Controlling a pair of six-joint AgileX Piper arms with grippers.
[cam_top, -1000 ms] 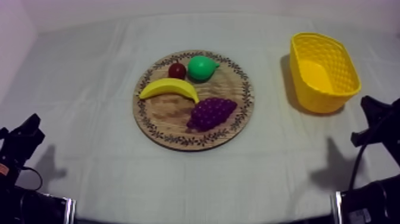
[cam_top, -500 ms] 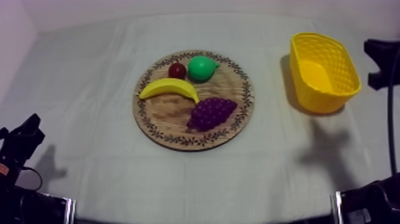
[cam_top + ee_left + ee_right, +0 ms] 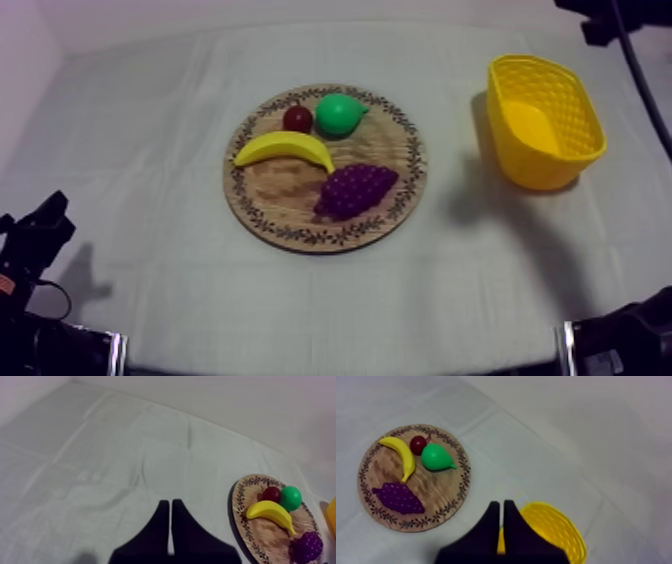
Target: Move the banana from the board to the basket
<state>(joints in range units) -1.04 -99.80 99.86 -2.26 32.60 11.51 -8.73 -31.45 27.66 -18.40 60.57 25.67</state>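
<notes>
The yellow banana (image 3: 285, 150) lies on the left half of the round wooden board (image 3: 390, 150), in front of a small red fruit (image 3: 297, 119) and a green pear (image 3: 340, 113), with purple grapes (image 3: 356, 190) to its right. The yellow basket (image 3: 543, 120) stands at the right and holds nothing. My right arm (image 3: 598, 16) is high at the back right, beyond the basket. My right gripper (image 3: 501, 507) is shut on nothing and hangs over the basket rim (image 3: 556, 526), well away from the banana (image 3: 401, 456). At the front left my left gripper (image 3: 170, 507) rests shut, far from the board (image 3: 250, 536).
Grey-white cloth covers the whole table. A wide bare stretch of it lies between the board and the basket, and more lies in front of the board. The right arm's shadow (image 3: 520, 220) falls on the cloth beside the basket.
My right arm has swung up from the right edge beside the basket to the back right corner. Its shadow has slid left. The left arm and the fruit have stayed still.
</notes>
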